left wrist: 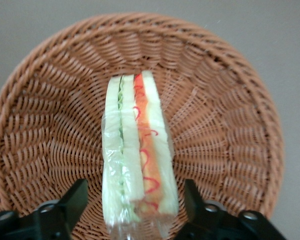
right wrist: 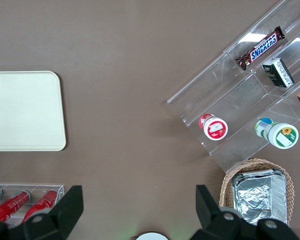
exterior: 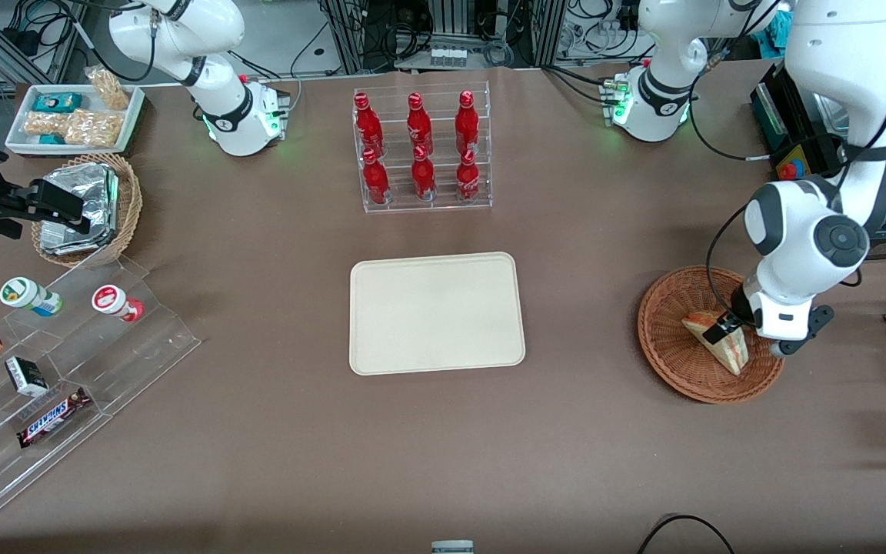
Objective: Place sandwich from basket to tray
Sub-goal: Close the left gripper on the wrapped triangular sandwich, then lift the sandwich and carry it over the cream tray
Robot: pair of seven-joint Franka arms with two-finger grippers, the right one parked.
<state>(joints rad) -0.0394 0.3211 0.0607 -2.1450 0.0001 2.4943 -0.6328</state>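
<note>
The sandwich (exterior: 732,351) (left wrist: 137,150), a clear-wrapped white-bread wedge with red and green filling, lies in the reddish-brown wicker basket (exterior: 666,308) (left wrist: 215,100) at the working arm's end of the table. My left gripper (exterior: 726,328) (left wrist: 135,200) is low over the basket and open. Its black fingers (left wrist: 75,197) stand on either side of the wedge's wide end, with a gap showing on each side. The cream tray (exterior: 435,312) (right wrist: 25,110) lies bare at the table's middle.
A clear rack of red bottles (exterior: 421,150) stands farther from the front camera than the tray. Toward the parked arm's end are a tan basket of foil packets (exterior: 89,208), a white snack tray (exterior: 74,119) and a stepped acrylic shelf (exterior: 66,369).
</note>
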